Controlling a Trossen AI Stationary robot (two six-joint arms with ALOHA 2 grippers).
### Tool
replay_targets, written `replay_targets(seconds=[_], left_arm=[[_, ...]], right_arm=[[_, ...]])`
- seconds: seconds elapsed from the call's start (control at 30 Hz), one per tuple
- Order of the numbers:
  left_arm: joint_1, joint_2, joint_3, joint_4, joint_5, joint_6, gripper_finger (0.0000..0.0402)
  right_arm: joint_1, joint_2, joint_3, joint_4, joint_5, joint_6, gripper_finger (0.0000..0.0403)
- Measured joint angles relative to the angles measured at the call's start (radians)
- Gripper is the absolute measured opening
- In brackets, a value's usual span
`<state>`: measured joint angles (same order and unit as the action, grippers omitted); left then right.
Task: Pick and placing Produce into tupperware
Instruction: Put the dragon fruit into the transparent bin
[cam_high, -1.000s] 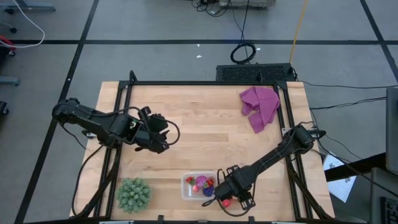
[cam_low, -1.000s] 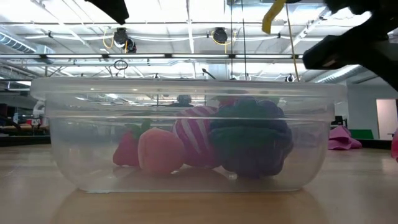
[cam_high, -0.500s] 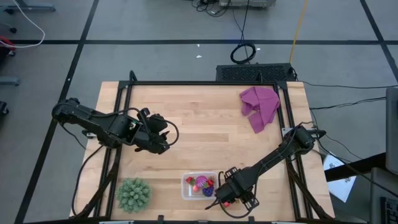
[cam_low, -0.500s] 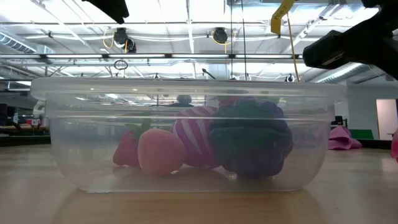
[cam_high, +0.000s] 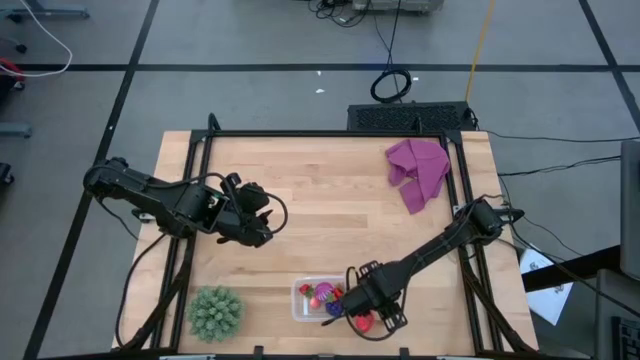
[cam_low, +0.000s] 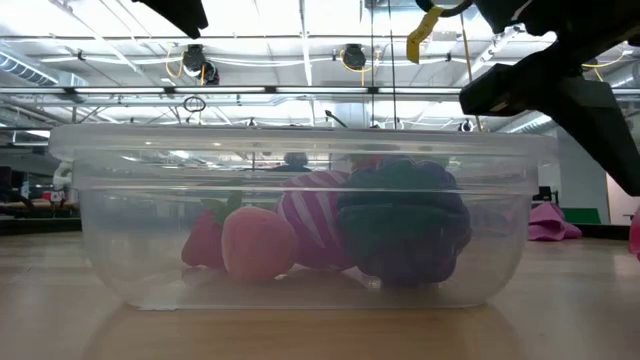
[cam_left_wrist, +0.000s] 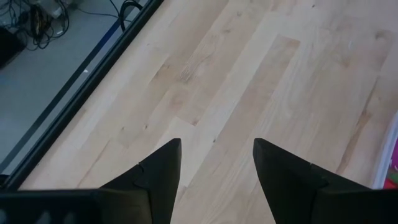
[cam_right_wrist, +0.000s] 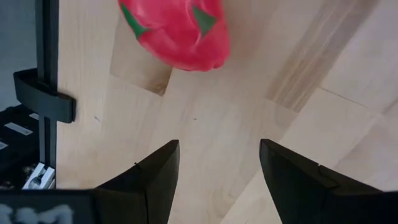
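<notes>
The clear tupperware (cam_high: 308, 299) stands near the table's near edge. In the low view the tupperware (cam_low: 110, 250) holds a red strawberry (cam_low: 203, 243), a pink piece (cam_low: 258, 243), a striped magenta ball (cam_low: 312, 225) and the dark purple grape bunch (cam_low: 405, 225). One red fruit with green marks (cam_high: 364, 322) lies on the wood just right of the box. My right gripper (cam_high: 357, 308) hovers open beside it; in its wrist view the fruit (cam_right_wrist: 177, 28) lies ahead of the open gripper (cam_right_wrist: 217, 149), not between the fingers. My left gripper (cam_high: 262, 220) waits open over bare wood (cam_left_wrist: 217, 146) at the table's left middle.
A spiky green ball (cam_high: 214, 312) sits left of the tupperware by the near edge. A purple cloth (cam_high: 418, 172) lies at the far right corner. The table's near edge and dark frame (cam_right_wrist: 46, 93) run close to the red fruit. Bare wood spans the middle.
My right gripper has shifted a little toward the table's left, closer to the tupperware, staying open above the red fruit. In the low view its dark arm has come lower and further left. The fruits and the box have stayed in place.
</notes>
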<state>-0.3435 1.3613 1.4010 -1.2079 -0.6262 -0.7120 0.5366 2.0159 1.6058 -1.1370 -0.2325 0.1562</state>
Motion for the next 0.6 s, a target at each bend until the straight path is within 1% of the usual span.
replay_targets(seconds=[0.5,0.6], left_arm=[[0.0,0.0,0.0,0.0,-0.003,0.01,0.0207],[0.0,0.0,0.0,0.0,-0.003,0.006,0.0207]], right_arm=[[-0.007,-0.001,-0.001,0.004,-0.002,0.008,0.0215],[-0.011,-0.002,-0.018,0.004,-0.002,0.014,0.0215]])
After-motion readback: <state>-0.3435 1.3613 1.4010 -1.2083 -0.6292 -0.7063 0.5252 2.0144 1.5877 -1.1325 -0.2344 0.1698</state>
